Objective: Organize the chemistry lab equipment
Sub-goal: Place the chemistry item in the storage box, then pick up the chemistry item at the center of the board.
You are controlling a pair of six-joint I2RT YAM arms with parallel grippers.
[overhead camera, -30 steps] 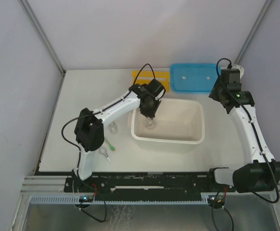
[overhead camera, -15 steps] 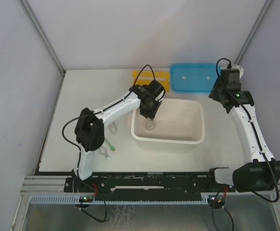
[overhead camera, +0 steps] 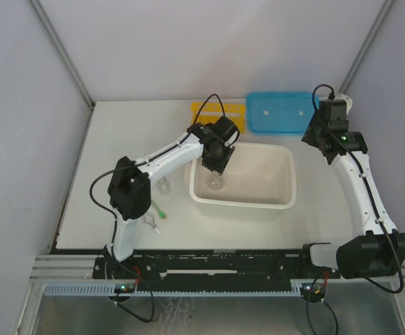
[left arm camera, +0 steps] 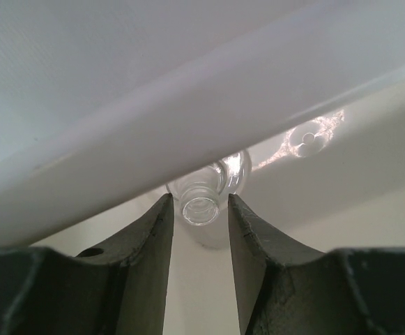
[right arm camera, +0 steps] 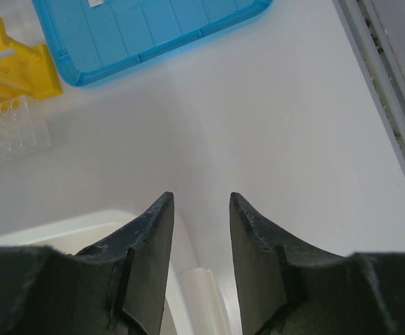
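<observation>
Glassware is the worry here: a small clear glass flask (left arm camera: 205,195) sits inside the white tub (overhead camera: 286,199), close against its near-left wall, with its open neck between the fingers of the left claw (left arm camera: 197,209). In the left wrist view the fingers stand just off either side of the neck, with a sliver of gap on each side, so the claw looks released and not clenched on the glass. The risk, as I judge it, is that a lift off-centre or at a tilt lets a fingertip catch the rim and tip the flask, or knock it against the tub wall. Another small glass vessel (overhead camera: 164,185), the metal tongs (overhead camera: 152,223) and the green-tipped stick (overhead camera: 159,209) lie on the table left of the tub, beneath the left arm, where a low sweep could scatter them. The right claw (right arm camera: 201,209) hangs open and empty near the right end of the blue lid (right arm camera: 146,35).
</observation>
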